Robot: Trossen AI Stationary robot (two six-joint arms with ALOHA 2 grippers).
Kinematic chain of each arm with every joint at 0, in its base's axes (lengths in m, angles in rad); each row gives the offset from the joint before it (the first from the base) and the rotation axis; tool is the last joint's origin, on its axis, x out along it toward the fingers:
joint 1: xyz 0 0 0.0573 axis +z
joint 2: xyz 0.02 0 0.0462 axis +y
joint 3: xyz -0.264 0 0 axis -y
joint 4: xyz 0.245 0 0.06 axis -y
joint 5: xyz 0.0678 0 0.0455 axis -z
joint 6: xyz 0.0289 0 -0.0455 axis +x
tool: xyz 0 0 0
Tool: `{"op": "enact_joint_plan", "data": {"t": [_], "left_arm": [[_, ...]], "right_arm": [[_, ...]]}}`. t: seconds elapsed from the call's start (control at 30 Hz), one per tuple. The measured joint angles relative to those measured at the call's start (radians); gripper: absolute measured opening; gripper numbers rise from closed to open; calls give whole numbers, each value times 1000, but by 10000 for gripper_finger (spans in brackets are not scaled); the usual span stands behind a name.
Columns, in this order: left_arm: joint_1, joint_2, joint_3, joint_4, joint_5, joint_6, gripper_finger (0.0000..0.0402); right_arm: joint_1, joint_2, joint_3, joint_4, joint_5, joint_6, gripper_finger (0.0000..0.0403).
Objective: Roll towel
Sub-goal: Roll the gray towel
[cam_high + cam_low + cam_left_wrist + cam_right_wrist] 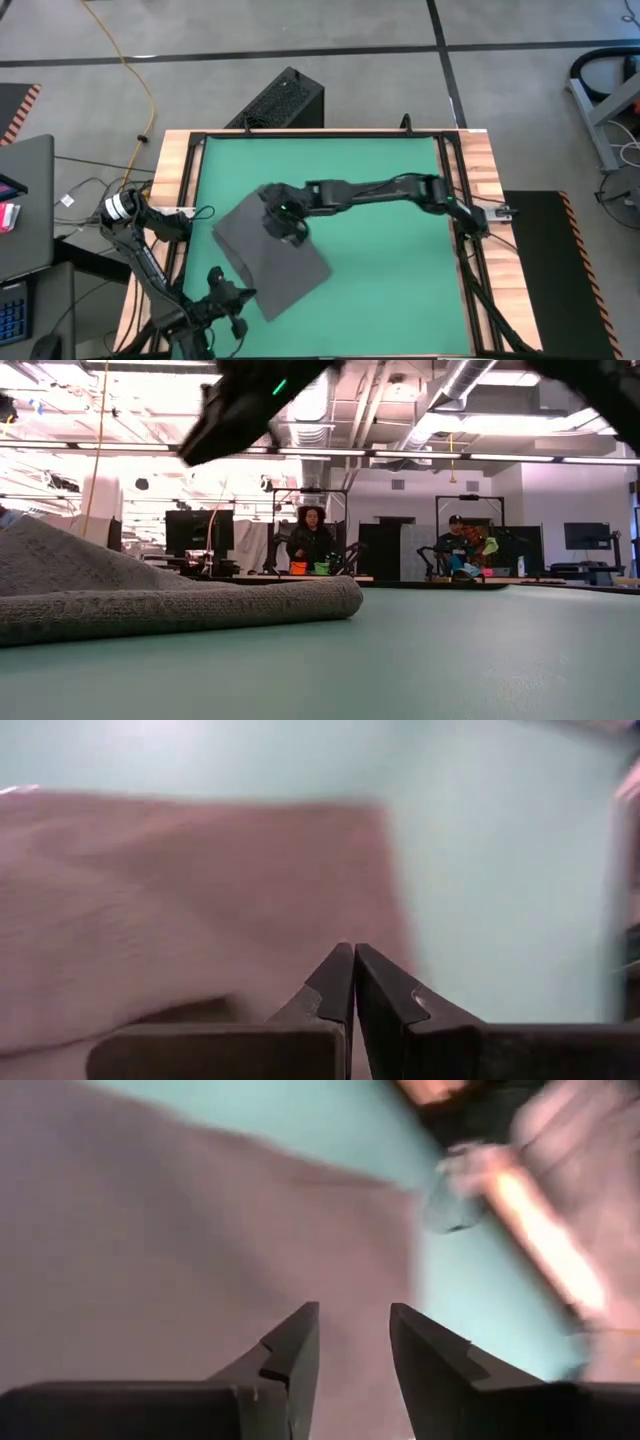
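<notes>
The green table (400,240) fills the middle of the high view, framed by pale wooden borders, with a black box just beyond its far edge. On it, toward the near left corner, lies the towel (272,256), a dark grey cloth set at an angle to the table's edges, one corner pointing at the near edge. From table height the towel (150,605) shows a thick, rounded fold along its front, with more cloth rising behind it at the left.

The right arm (390,190) reaches in from the table's right edge, stretched across the green toward the cloth. Its right gripper (285,225) sits over the towel's far half, and in its own wrist view the right gripper (352,1342) has its two dark fingers parted with a clear gap, nothing between them, grey cloth spread beneath.

The left arm (150,260) reaches in over the table's left edge, bent back toward the near left corner. The left gripper (235,300) hangs just beside the towel's near left side; its wrist view shows the left gripper (353,965) with fingertips pressed together, closed on nothing, the towel (180,910) lying ahead of them.

Across the room, two people (312,540) sit at desks.
</notes>
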Motion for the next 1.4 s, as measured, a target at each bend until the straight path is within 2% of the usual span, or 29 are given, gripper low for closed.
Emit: {"op": "enact_joint_plan", "data": {"t": [0.1, 0.2, 0.27, 0.4, 0.5, 0.57, 0.67, 0.77, 0.87, 0.93, 1.0, 1.1, 1.23, 1.4], "left_arm": [[38, 0, -1, -119, 111, 119, 0], [48, 0, -1, -183, 100, 259, 0], [55, 0, -1, -252, 95, 266, 3], [132, -1, -1, -358, 189, 199, 24], [220, -1, -1, -333, 253, 305, 53], [272, -1, -1, -279, 264, 383, 73], [314, -1, -1, -215, 273, 436, 92], [305, -1, -1, -187, 266, 442, 96], [280, -4, 18, -191, 248, 425, 90], [262, -5, 45, -196, 226, 421, 84], [246, -5, 79, -211, 218, 420, 78], [234, -5, 133, -226, 212, 419, 70], [225, -5, 193, -241, 207, 421, 62], [213, -5, 218, -235, 181, 417, 53]], "right_arm": [[26, -100, 0, -259, -33, 56, 136], [36, -196, 0, -433, -41, 134, 124], [42, -255, 0, -528, -41, 192, 119], [65, -352, -1, -692, -41, 319, 116], [82, -431, -49, -712, -89, 386, 116], [99, -487, -124, -625, -163, 413, 116], [152, -558, -336, -344, -171, 425, 107], [202, -595, -637, 38, -122, 420, 79], [246, -579, -917, 509, -75, 439, 34], [266, -540, -1040, 831, -7, 450, 13], [274, -473, -1098, 1020, 73, 481, 13], [269, -358, -1101, 1073, 97, 537, 10], [265, -227, -1023, 1097, 94, 554, 6], [270, -159, -975, 1014, 64, 591, 4]]}}
